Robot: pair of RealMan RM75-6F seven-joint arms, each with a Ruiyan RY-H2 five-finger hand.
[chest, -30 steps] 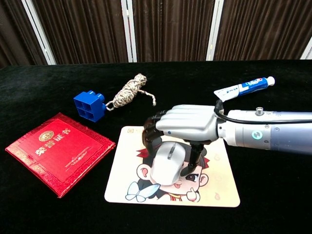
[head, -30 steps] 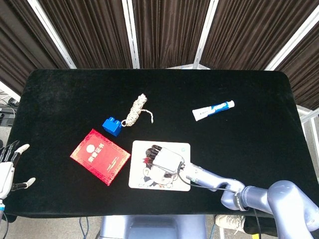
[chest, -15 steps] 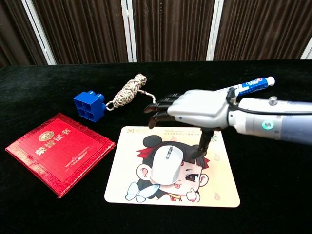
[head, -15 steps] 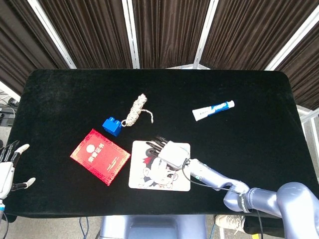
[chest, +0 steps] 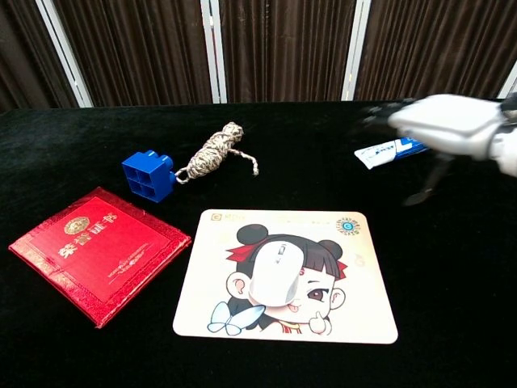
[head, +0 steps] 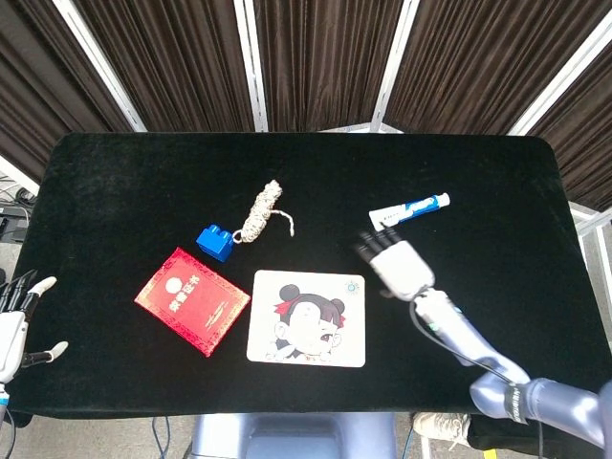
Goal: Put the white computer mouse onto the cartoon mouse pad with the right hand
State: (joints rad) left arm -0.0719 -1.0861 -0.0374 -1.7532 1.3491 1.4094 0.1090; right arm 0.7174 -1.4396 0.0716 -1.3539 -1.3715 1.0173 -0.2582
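Note:
The white computer mouse (chest: 275, 274) lies alone on the middle of the cartoon mouse pad (chest: 355, 303), over the drawn face. In the head view the pad (head: 273, 287) sits near the table's front edge. My right hand (head: 392, 263) hangs above the black cloth to the right of the pad, fingers apart and holding nothing. In the chest view this hand (chest: 446, 125) is blurred, high at the right, next to the toothpaste tube. My left hand (head: 13, 321) shows over the table's left edge, fingers spread and empty.
A red booklet (chest: 93, 250) lies left of the pad. Behind it are a blue building brick (chest: 149, 175) and a coil of rope (chest: 214, 151). A toothpaste tube (head: 409, 211) lies at the back right, just beyond my right hand.
My right hand let go of the mouse, rose off the pad and swung right and back toward the toothpaste tube. The mouse stayed on the pad. The left hand has not moved.

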